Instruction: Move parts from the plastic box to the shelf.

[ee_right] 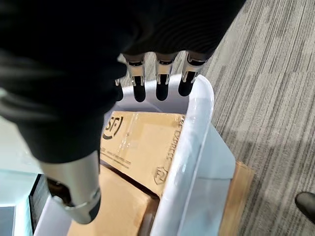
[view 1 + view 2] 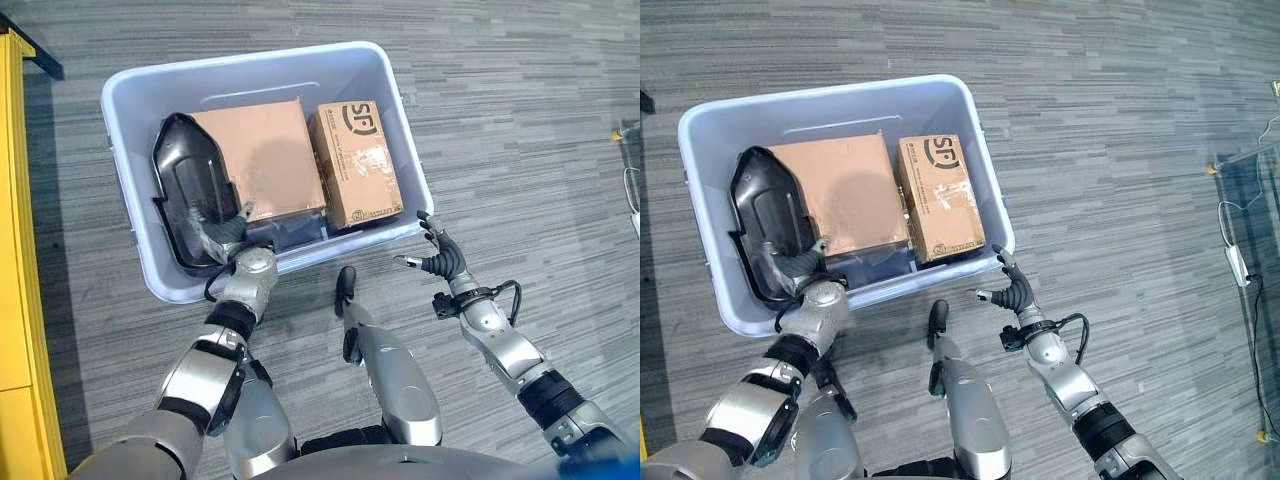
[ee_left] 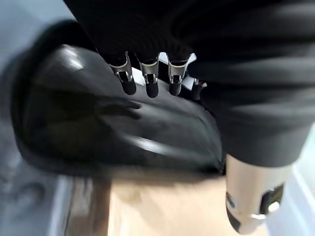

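A pale blue plastic box (image 2: 250, 60) stands on the carpet in front of me. Inside, a black moulded part (image 2: 185, 190) leans at its left end, beside a large plain cardboard box (image 2: 260, 155) and a smaller printed carton (image 2: 360, 160). My left hand (image 2: 225, 240) reaches over the near rim. Its straight fingers (image 3: 147, 83) lie over the black part (image 3: 98, 128), with the thumb spread toward the large cardboard box. My right hand (image 2: 442, 258) hovers open outside the box's near right corner, its fingers (image 1: 162, 88) above the rim (image 1: 189, 147), holding nothing.
A yellow shelf unit (image 2: 15, 300) runs along the far left edge of the left eye view. Grey striped carpet (image 2: 530, 130) surrounds the box. At the right edge of the right eye view, a white cable (image 2: 1240, 260) lies on the floor.
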